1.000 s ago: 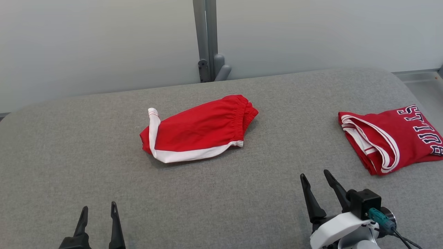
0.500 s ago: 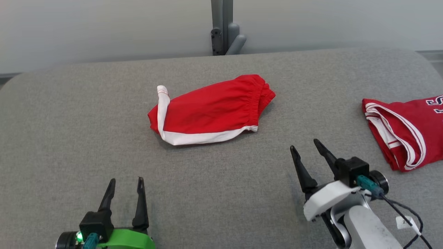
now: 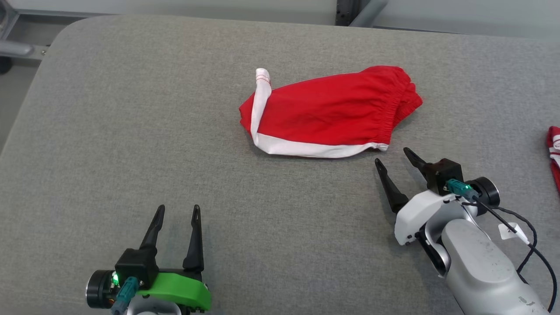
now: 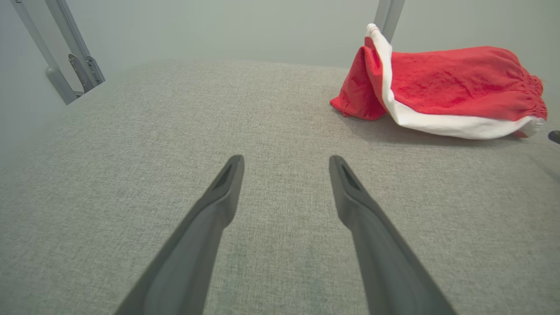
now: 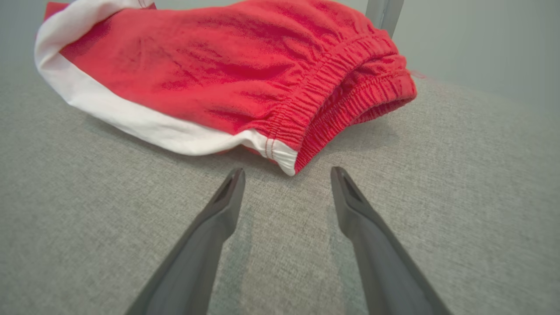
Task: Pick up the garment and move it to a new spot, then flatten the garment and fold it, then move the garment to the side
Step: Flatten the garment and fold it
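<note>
The garment is a pair of red shorts with white trim, lying folded over on the grey padded table, its elastic waistband to the right. My right gripper stands open just short of the waistband's near corner. In the right wrist view the white-tipped corner of the garment lies just beyond the gripper, apart from the fingertips. My left gripper is open over bare table at the lower left, far from the cloth. From the left wrist the garment lies ahead to the right of that gripper.
The grey padded table ends at a rounded corner at the upper left. A second red garment with white stripes peeks in at the right edge. A grey metal post stands behind the table's far edge.
The head camera has tilted down and swung left, so the whole scene shifted. The right arm has reached forward; the right gripper has closed in on the garment's waistband corner. Both grippers stay open.
</note>
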Robot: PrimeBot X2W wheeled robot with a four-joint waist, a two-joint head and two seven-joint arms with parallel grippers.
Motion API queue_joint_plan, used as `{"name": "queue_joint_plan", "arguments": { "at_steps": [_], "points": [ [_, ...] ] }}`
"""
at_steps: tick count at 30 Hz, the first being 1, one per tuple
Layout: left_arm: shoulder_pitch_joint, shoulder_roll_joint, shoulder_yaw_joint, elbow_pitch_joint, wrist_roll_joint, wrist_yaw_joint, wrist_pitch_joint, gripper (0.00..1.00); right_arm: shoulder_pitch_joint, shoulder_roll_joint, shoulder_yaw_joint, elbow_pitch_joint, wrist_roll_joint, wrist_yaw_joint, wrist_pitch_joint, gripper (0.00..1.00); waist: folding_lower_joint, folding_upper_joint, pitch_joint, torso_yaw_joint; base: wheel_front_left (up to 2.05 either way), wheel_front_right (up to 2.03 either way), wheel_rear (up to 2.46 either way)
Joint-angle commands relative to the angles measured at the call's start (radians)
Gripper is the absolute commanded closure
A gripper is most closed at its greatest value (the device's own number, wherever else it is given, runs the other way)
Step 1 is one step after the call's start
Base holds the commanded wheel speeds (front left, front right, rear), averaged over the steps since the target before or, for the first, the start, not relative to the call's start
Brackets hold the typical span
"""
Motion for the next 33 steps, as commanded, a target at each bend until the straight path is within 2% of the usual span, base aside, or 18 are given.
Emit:
{"name": "queue_joint_plan", "arguments": {
  "at_steps": [1, 11, 12, 15, 16, 27, 33],
  "points": [
    [-0.015, 0.003, -0.004, 0.002, -0.006, 0.002, 0.0, 0.0, -0.015, -0.004, 0.002, 0.007, 0.005, -0.001, -0.003, 0.0, 0.0, 0.008, 0.041, 0.052, 0.0, 0.0, 0.0],
    [-0.026, 0.004, -0.018, -0.007, -0.013, 0.002, 0.0, 0.0, -0.055, -0.027, 0.007, 0.043, -0.004, -0.001, -0.003, 0.0, 0.0, 0.008, 0.059, 0.078, 0.0, 0.0, 0.0],
    [-0.026, 0.003, -0.021, -0.008, -0.014, 0.003, 0.0, 0.0, -0.057, -0.028, 0.009, 0.043, -0.006, -0.001, -0.003, 0.11, 0.0, 0.008, 0.06, 0.079, 0.0, 0.0, 0.0],
    [-0.025, 0.004, -0.023, -0.009, -0.016, 0.007, 0.0, 0.0, -0.064, -0.032, 0.02, 0.03, -0.012, -0.001, -0.003, 0.87, 0.0, 0.008, 0.064, 0.08, 0.0, 0.0, 0.0],
    [-0.023, 0.004, -0.02, -0.009, -0.018, 0.008, 0.0, 0.0, -0.066, -0.034, 0.023, 0.025, -0.011, -0.001, -0.003, 1.0, 0.0, 0.008, 0.063, 0.079, 0.0, 0.0, 0.0],
    [0.026, 0.004, -0.013, 0.015, -0.017, 0.0, 0.0, 0.0, 0.035, -0.09, 0.065, -0.05, 0.038, -0.001, -0.003, 1.0, 0.0, 0.008, -0.028, -0.001, 0.0, 0.0, 0.0],
    [0.049, 0.004, -0.023, 0.026, -0.029, 0.0, 0.0, 0.0, 0.111, -0.168, 0.133, -0.116, 0.128, -0.001, -0.003, 1.0, 0.0, 0.008, -0.097, -0.078, 0.0, 0.0, 0.0]
  ]
}}
